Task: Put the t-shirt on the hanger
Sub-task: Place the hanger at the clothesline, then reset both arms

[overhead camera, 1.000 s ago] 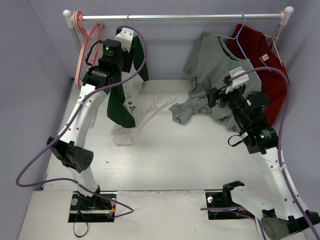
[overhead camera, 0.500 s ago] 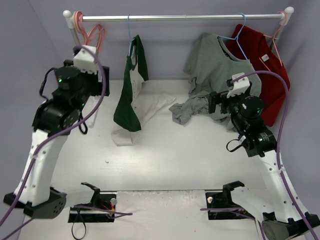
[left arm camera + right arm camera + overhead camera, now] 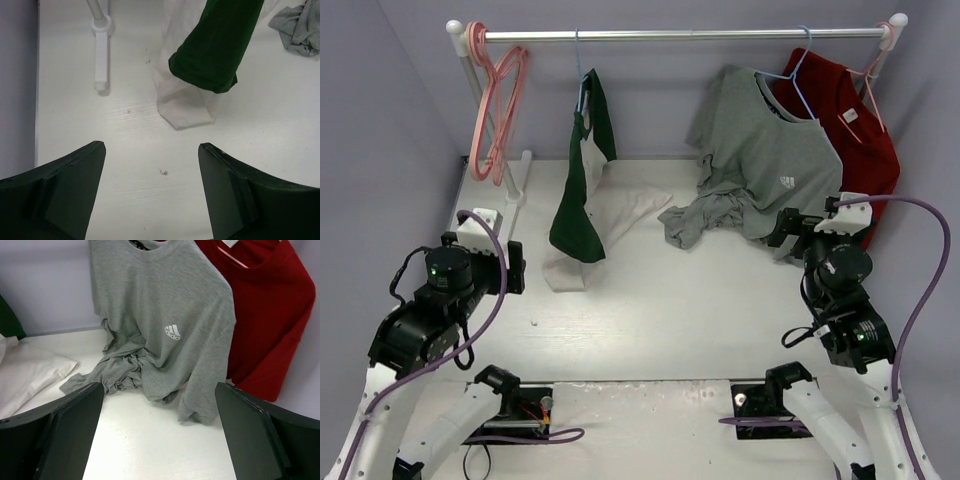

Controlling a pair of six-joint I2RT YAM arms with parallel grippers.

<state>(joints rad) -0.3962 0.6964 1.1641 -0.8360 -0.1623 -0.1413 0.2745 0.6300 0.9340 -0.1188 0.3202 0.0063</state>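
The t-shirt (image 3: 582,195), dark green over off-white, hangs folded on the thin light-blue hanger (image 3: 579,70), whose hook is on the rail. Its off-white lower part (image 3: 615,210) trails onto the table. In the left wrist view the green sleeve (image 3: 220,45) and the off-white hem (image 3: 185,102) lie ahead of my fingers. My left gripper (image 3: 505,265) (image 3: 152,165) is open and empty, low at the near left, well short of the shirt. My right gripper (image 3: 810,225) (image 3: 160,405) is open and empty at the right, facing the grey shirt.
A grey t-shirt (image 3: 760,150) (image 3: 165,315) and a red t-shirt (image 3: 855,130) (image 3: 265,315) hang at the right of the rail (image 3: 680,34). Pink hangers (image 3: 495,110) hang at its left end. The rack's foot (image 3: 101,55) stands by the left wall.
My left arm has let go of the hanger and shirt, now hanging on the rail, and pulled back low to the near left. My right arm has drawn back toward the near edge.
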